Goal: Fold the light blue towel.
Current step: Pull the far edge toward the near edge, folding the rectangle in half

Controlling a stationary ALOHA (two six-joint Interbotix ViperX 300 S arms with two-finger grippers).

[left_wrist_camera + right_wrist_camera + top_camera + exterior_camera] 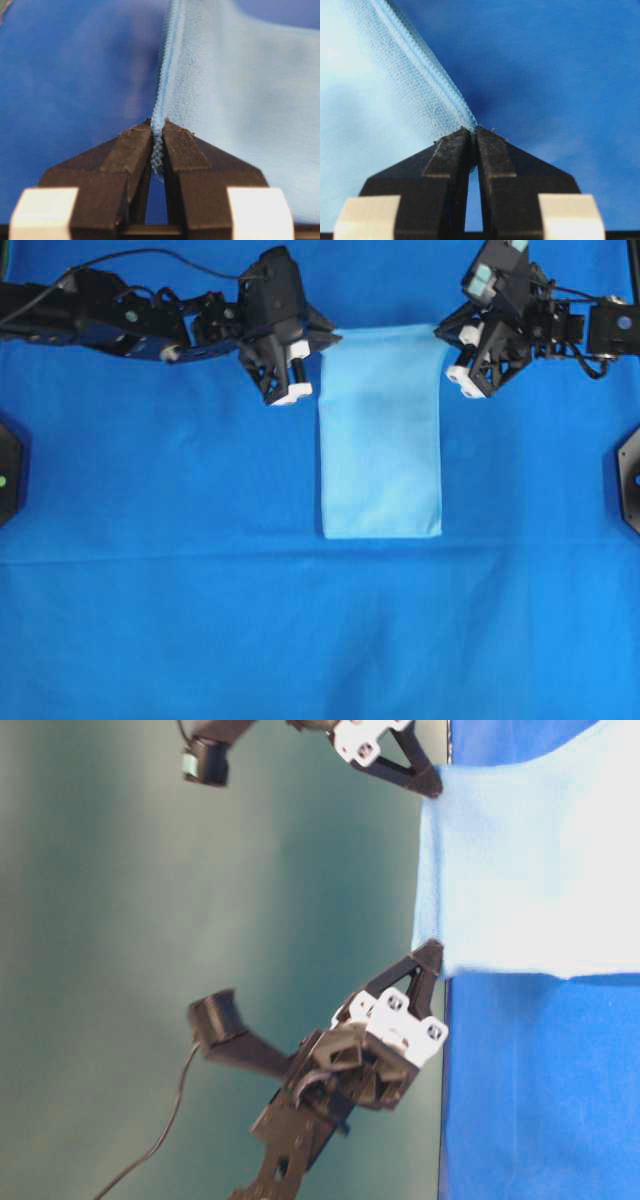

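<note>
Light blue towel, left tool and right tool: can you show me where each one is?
light blue towel (380,450), overhead view, middle of the cloth.
left tool (157,131), left wrist view, between its tips, pinching the towel's hem.
right tool (474,131), right wrist view, between its tips, pinching a towel corner.

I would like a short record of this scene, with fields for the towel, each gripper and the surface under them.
towel: light blue towel, a tall narrow rectangle in the overhead view, its far end lifted off the sheet
left gripper: left gripper shut on the towel's hemmed far corner on the left of the overhead view
right gripper: right gripper shut on the far corner on the right
towel between grippers: spans from one gripper to the other, hanging towards the sheet in the table-level view
surface: deep blue sheet covering the table
</note>
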